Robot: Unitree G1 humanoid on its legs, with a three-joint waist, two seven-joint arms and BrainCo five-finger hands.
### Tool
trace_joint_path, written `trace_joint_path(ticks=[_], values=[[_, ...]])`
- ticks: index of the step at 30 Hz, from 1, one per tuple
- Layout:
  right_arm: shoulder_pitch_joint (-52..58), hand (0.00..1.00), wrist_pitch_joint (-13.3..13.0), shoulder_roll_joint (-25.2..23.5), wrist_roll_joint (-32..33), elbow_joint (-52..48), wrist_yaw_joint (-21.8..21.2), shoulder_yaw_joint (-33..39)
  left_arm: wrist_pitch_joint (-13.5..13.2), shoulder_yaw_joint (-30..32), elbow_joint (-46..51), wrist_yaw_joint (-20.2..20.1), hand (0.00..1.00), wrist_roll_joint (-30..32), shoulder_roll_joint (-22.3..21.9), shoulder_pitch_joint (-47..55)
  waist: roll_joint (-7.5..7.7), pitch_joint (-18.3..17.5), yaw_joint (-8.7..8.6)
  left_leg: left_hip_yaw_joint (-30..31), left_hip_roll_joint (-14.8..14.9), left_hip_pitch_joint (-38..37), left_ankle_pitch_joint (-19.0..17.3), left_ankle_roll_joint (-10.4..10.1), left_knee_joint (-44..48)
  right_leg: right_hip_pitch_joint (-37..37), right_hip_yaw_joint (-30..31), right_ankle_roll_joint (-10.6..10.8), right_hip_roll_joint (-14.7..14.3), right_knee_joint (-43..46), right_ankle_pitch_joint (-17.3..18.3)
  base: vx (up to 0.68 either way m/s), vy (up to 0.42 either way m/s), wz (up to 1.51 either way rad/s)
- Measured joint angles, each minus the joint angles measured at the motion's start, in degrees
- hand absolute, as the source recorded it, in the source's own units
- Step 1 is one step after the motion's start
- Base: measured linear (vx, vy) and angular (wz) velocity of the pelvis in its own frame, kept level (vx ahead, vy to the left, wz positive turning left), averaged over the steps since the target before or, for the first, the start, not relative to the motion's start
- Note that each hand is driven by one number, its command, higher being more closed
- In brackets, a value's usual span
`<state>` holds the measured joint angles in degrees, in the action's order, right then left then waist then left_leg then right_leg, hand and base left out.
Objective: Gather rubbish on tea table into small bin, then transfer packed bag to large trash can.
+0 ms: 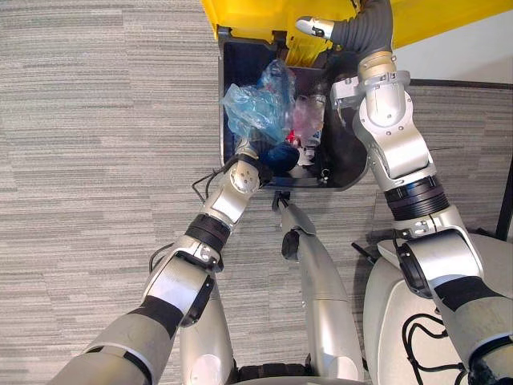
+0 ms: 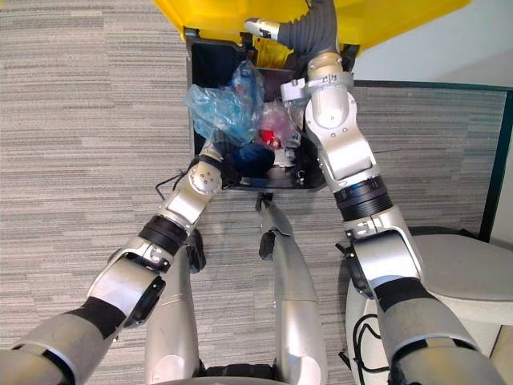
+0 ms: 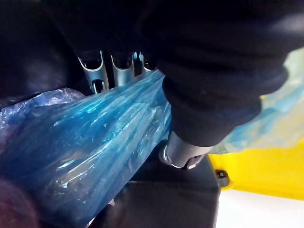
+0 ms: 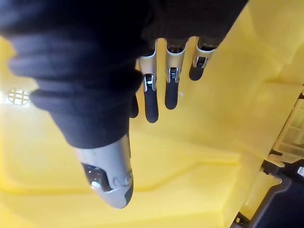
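Trash can (image 1: 227, 76) holds bag (image 1: 255, 108), left side; lid (image 1: 240, 16) behind, right hand (image 1: 317, 27) against it.

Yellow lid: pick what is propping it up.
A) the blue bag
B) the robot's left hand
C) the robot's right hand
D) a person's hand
C: the right hand lays straight fingers against the underside of the yellow lid, while the left hand lets go of the blue bag inside the black can.

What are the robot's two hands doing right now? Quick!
Left hand: opening to let go of the blue bag.
Right hand: open, fingers straight against the yellow lid.
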<state>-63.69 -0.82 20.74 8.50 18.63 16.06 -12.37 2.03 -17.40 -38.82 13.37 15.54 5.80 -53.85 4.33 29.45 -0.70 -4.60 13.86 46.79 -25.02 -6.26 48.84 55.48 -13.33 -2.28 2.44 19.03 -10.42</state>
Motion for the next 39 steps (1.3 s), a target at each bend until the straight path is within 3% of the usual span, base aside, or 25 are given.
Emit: trace_joint_path(ticks=[11, 15, 18, 21, 24, 26, 30, 34, 39], values=[[1.12, 0.00, 0.01, -0.04, -0.20, 0.22, -1.79, -1.94, -0.01, -0.26, 0.41, -2.27, 0.00, 0.75, 0.31, 2.34, -1.11, -0.60, 0.16, 0.02, -0.02, -2.89, -0.18, 0.33, 0.05, -3.50, -0.33, -0.23, 0.51, -0.10, 0.38, 0.00, -0.001, 0.02], [3.62, 0.00, -0.04, 0.12, -1.46, 0.21, -2.68, -1.82, -0.25, -1.19, 5.58, -3.14, 0.00, -1.53, 2.99, 5.79, -2.62, -1.43, 0.72, -0.12, -0.39, -4.40, -0.20, 0.42, -0.58, -4.75, -0.24, -0.30, 0.85, -0.12, 0.45, 0.00, 0.000, 0.01], [8.73, 0.00, 0.06, 0.69, -2.56, 0.21, -3.57, -1.68, -1.38, -0.29, 10.21, -3.12, 0.00, -4.55, 5.89, 9.48, -2.82, -1.52, 1.67, 0.03, -0.85, -6.70, 0.15, 0.20, -1.88, -6.62, -0.47, -0.85, 0.97, -0.11, 0.89, 0.02, -0.018, 0.07], [14.81, 0.00, 0.20, 1.23, -3.88, -0.58, -3.92, -0.24, -3.36, 3.73, 16.98, -3.05, 0.00, -9.92, 7.51, 17.06, -3.08, -1.67, 2.12, 0.39, -1.06, -9.70, 0.56, 0.07, -3.37, -9.37, -1.03, -1.17, 1.25, -0.06, 1.61, 0.02, -0.030, 0.14], [25.70, 0.00, 0.30, 1.57, -4.65, -7.65, -3.92, 4.90, -5.83, 9.45, 23.00, -3.12, 0.00, -15.63, 5.94, 28.05, -4.59, -2.74, 3.15, 1.21, -1.73, -13.17, 0.84, 0.02, -5.01, -12.40, -1.83, -1.13, 2.00, 0.84, 3.12, 0.02, -0.018, 0.20], [33.60, 0.00, 0.08, 0.52, -4.86, -10.79, -3.86, 8.37, -7.00, 16.55, 25.23, -3.09, 0.00, -19.48, 4.29, 37.33, -5.22, -4.69, 3.52, 1.50, -2.71, -16.01, 1.78, 0.26, -7.42, -14.61, -2.46, -0.68, 3.17, 1.02, 4.18, 0.03, -0.024, 0.26], [43.12, 0.00, 0.02, -3.11, -7.03, -10.94, -4.05, 11.17, -6.99, 22.26, 25.33, -3.45, 0.00, -22.67, 4.07, 48.44, -5.63, -7.13, 4.97, 1.77, -3.32, -22.84, 2.37, 0.49, -11.32, -20.52, -3.42, 0.16, 4.16, 0.97, 5.63, 0.01, -0.023, 0.22], [49.17, 0.00, -0.36, -8.24, -8.81, -10.26, -5.91, 12.05, -6.92, 25.02, 22.87, -5.82, 0.00, -22.25, 3.29, 55.69, -5.61, -9.45, 5.01, 2.27, -3.99, -28.02, 3.16, 0.95, -14.70, -25.17, -4.38, 0.73, 4.96, 0.87, 6.89, 0.02, -0.031, 0.25], [53.14, 0.00, -0.44, -13.21, -9.81, -1.22, -7.04, 12.32, -4.56, 29.39, 4.26, -6.93, 0.00, -19.96, 1.58, 57.92, -4.94, -11.76, 4.87, 1.98, -4.44, -34.87, 4.02, 0.23, -18.67, -30.06, -3.99, 1.80, 5.35, 0.68, 7.84, 0.04, 0.011, -0.02]])
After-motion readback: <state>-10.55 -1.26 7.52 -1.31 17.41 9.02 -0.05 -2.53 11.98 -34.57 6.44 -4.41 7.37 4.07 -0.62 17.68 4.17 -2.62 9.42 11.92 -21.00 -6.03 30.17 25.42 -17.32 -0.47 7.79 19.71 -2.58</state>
